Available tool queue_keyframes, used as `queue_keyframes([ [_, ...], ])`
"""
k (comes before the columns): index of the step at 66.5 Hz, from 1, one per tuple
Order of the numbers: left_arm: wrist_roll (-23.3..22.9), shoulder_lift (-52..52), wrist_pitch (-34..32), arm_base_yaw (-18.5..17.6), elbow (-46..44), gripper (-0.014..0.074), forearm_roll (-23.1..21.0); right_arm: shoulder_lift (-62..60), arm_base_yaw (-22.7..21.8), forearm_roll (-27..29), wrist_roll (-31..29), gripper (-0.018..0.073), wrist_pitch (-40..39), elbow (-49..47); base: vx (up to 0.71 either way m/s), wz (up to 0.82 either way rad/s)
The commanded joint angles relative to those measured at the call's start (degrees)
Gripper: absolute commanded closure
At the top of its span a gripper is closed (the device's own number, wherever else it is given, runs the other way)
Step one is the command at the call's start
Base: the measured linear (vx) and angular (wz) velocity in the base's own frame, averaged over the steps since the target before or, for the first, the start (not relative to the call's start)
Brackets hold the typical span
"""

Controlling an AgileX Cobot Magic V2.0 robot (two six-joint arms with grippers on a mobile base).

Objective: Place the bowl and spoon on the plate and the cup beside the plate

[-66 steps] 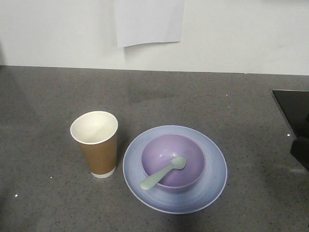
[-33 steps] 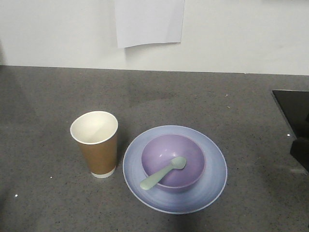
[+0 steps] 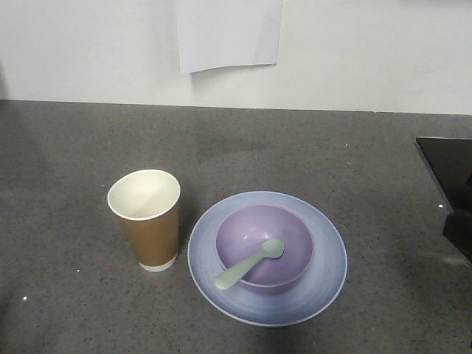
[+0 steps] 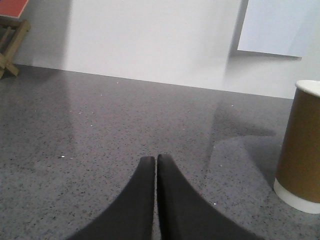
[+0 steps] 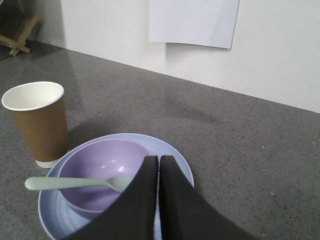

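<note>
**Cup, plate, bowl and spoon set out on the grey counter; both grippers pressed shut and empty**

The left gripper (image 4: 155, 165) hovers low over bare grey counter (image 3: 66, 147), its two black fingers pressed together with nothing between them. The brown paper cup (image 3: 145, 219) stands upright to its right and a little ahead, apart from it. The cup looks light and thin-walled, easy to crush or tip; a gentle pinch across the body below the rolled rim would likely suit it best.

Just right of the cup, with a narrow gap, lies the pale blue plate (image 3: 324, 258). It looks stiff and smooth, probably slippery, with only its shallow rim offering a hold. The lavender bowl (image 3: 295, 240) sits at its centre; it seems light, rigid plastic, best taken by the wall at the rim. The mint-green spoon (image 3: 248, 264) rests in the bowl, head inside, handle leaning over the near-left rim. It appears small and light, liable to slide; the overhanging handle is the obvious place to grip.

The right gripper (image 5: 158, 165) is likewise closed and empty, hanging well to the right of the plate, with the spoon head far to the left of its tips
</note>
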Motion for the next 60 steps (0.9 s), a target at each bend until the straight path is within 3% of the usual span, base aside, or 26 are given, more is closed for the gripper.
queue_keyframes([
  [1, -0.72, -0.84, -4.38, -0.36, 1.19, 0.0602, -0.09, 0.26, -0.17, 0.7, -0.19, 0.0564, -3.88, -1.53, 0.0, 0.0],
  [36, -0.72, -0.84, -4.38, -0.36, 1.19, 0.0602, -0.04, 0.26, -0.17, 0.57, -0.19, 0.0564, -4.28, -1.53, 0.0, 0.0],
  [51, -0.72, -0.84, -4.38, -0.36, 1.19, 0.0602, -0.04, 0.26, -0.17, -6.22, -0.35, 0.0564, -5.41, -1.42, 0.0, 0.0],
  [60, -0.72, -0.84, -4.38, -0.36, 1.19, 0.0602, -0.04, -0.63, -1.41, -8.56, 3.64, 0.0564, -14.52, 4.79, 0.0, 0.0],
])
